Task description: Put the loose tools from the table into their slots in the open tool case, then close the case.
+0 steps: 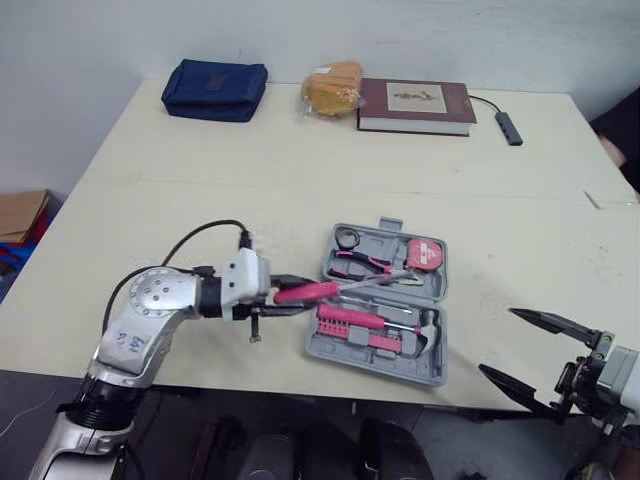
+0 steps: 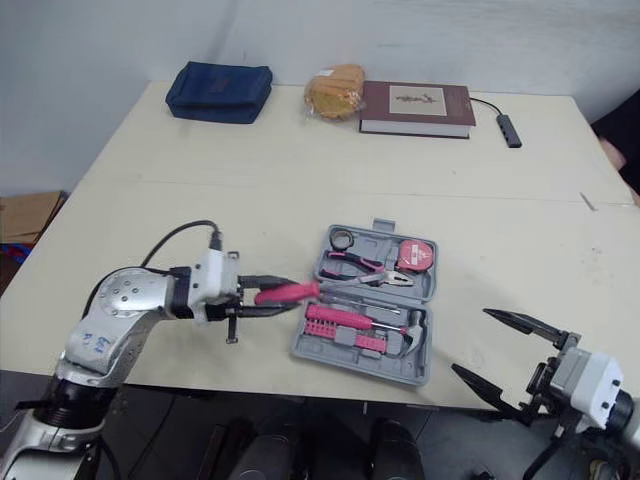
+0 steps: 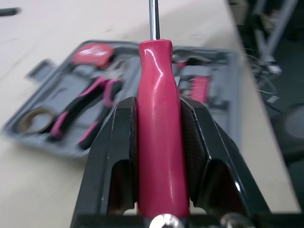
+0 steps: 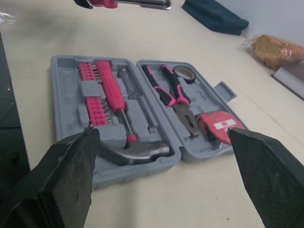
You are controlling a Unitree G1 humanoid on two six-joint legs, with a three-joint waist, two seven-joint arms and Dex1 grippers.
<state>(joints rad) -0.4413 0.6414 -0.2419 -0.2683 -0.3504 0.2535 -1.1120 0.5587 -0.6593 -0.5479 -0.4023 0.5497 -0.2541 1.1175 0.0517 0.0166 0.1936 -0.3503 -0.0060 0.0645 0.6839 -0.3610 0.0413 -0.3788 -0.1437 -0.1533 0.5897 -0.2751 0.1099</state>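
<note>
Here the left gripper [image 1: 290,295] clamps the pink screwdriver [image 1: 312,291] by its handle, shaft over the open tool case [image 1: 372,361]. The right gripper [image 1: 497,341] (empty) gapes wide.

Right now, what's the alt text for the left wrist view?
The left gripper clamps a pink-handled screwdriver, its steel shaft pointing over the open grey tool case. Pliers and a red tape measure lie in the case.

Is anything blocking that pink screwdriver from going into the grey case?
Nothing visible. The left gripper holds the screwdriver at the edge of the open case, with its shaft already reaching over it.
</note>
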